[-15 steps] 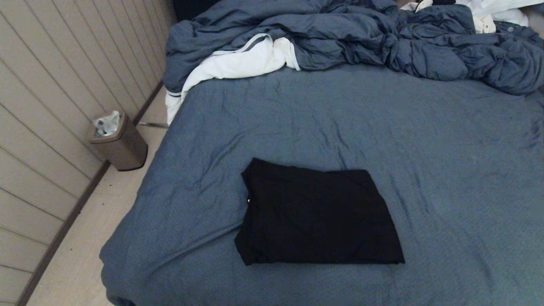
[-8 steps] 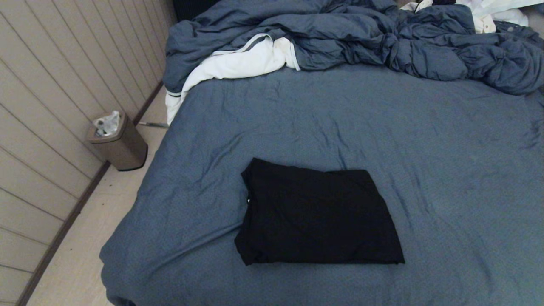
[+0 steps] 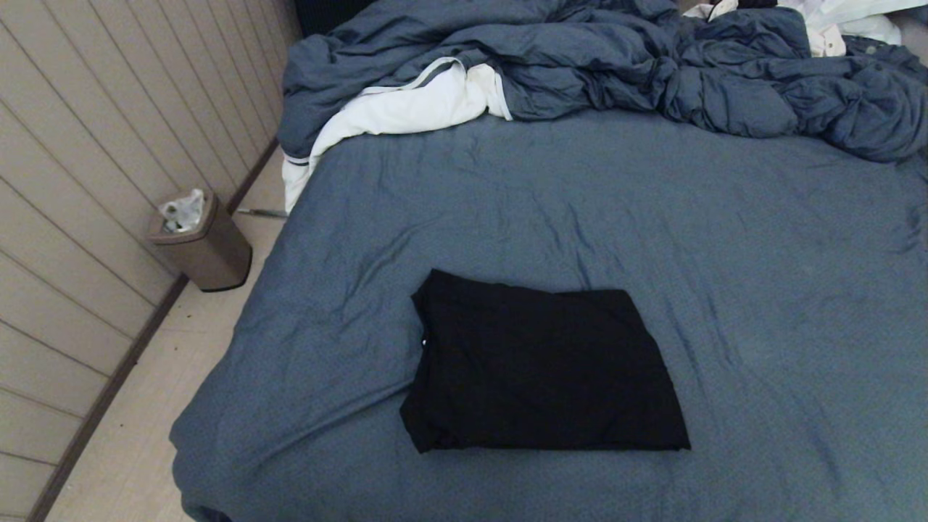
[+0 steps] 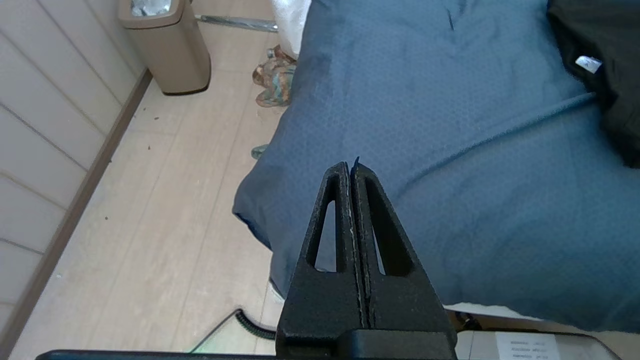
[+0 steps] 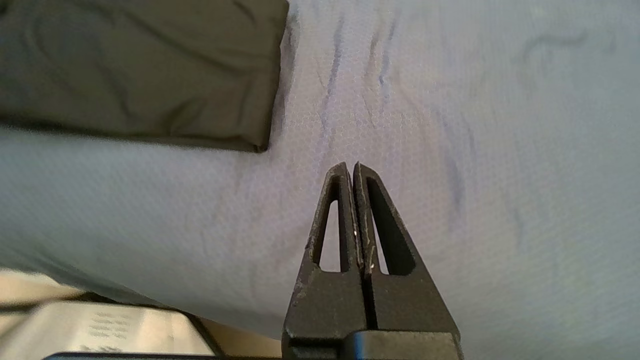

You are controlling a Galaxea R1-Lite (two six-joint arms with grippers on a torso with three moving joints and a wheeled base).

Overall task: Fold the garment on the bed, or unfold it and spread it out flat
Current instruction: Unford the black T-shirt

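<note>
I see the shirt (image 3: pixel 540 370) lying folded on the bed (image 3: pixel 761 290) near its front edge, my left gripper (image 4: pixel 351 167) and right gripper (image 5: pixel 350 167) both pinched together, empty, held back — a shallow pinch could snag sheet as well as shirt.

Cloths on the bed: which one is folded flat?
The black garment, a neat rectangle near the front of the bed; the duvet and white cloth lie rumpled.
</note>
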